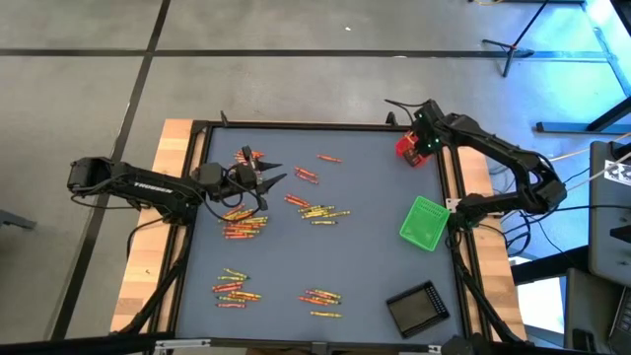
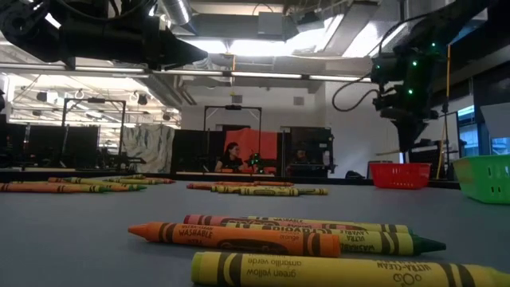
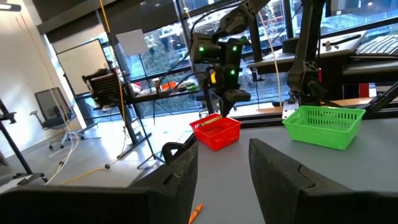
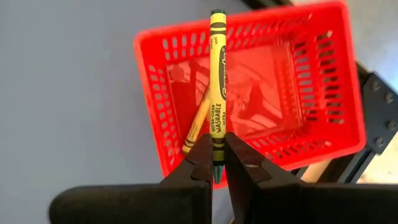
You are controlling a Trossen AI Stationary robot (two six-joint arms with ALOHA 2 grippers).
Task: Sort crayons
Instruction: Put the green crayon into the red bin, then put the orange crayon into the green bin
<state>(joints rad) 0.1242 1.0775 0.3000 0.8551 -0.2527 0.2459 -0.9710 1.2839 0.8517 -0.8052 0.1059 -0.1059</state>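
Release is judged best made with the yellow crayon (image 4: 217, 81), pinched at its lower end by the right gripper (image 4: 216, 163), kept centred above the red tray (image 4: 348, 93), where 1 crayon already lies. Left gripper (image 1: 272, 177) is held part open and empty, well apart from the red tray, above scattered crayons (image 1: 245, 225). "WASHABLE" is read on the wrapper.

trays (image 1: 425, 222): 3 | crayons (image 1: 317, 211): many, uncountable | arms: 2
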